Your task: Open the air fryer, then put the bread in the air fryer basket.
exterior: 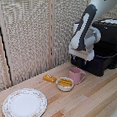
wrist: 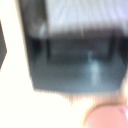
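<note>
The bread [exterior: 49,78] is seen lying on the desk [exterior: 93,99], left of the pink mug [exterior: 76,74]; the air fryer basket [exterior: 102,53] is judged already pulled open; the claw [exterior: 83,54] hangs at its front, open; a reach to the bread is called for next.

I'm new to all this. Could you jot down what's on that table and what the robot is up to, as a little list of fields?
Surface: wooden table
Appliance: black air fryer at the exterior view's right, its air fryer basket pulled out
Robot arm: white, its hand over the basket's front
Hand open or shut: open
Bread: golden piece lying on the table, not yet picked up
Pink mug: in front of the basket
Small bowl: holding yellow food, beside the mug
Plate: white, at the exterior view's left
</note>
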{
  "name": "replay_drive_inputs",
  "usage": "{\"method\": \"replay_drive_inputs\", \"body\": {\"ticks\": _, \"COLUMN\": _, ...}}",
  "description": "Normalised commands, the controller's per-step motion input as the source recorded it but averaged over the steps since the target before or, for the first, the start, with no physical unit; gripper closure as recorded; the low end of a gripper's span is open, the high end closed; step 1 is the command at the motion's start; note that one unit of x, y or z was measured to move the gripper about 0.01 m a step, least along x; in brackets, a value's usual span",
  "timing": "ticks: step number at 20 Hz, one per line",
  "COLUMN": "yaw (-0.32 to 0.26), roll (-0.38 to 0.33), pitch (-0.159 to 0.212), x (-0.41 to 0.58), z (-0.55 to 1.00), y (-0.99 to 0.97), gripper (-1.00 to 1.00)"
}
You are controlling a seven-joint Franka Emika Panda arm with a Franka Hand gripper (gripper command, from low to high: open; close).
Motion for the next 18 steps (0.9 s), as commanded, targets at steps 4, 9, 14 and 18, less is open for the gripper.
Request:
{"method": "replay_drive_inputs", "body": {"ticks": 4, "yaw": 0.090, "roll": 0.120, "pitch": 0.000, "x": 0.219, "z": 0.73, "y": 0.22, "gripper": -1.00}}
{"method": "replay_drive_inputs", "body": {"ticks": 9, "yaw": 0.218, "roll": 0.187, "pitch": 0.008, "x": 0.381, "z": 0.47, "y": 0.09, "gripper": -1.00}}
{"method": "replay_drive_inputs", "body": {"ticks": 14, "yaw": 0.290, "roll": 0.168, "pitch": -0.022, "x": 0.335, "z": 0.12, "y": 0.00, "gripper": -1.00}}
{"method": "replay_drive_inputs", "body": {"ticks": 18, "yaw": 0.213, "roll": 0.074, "pitch": -0.064, "x": 0.338, "z": 0.00, "y": 0.24, "gripper": -1.00}}
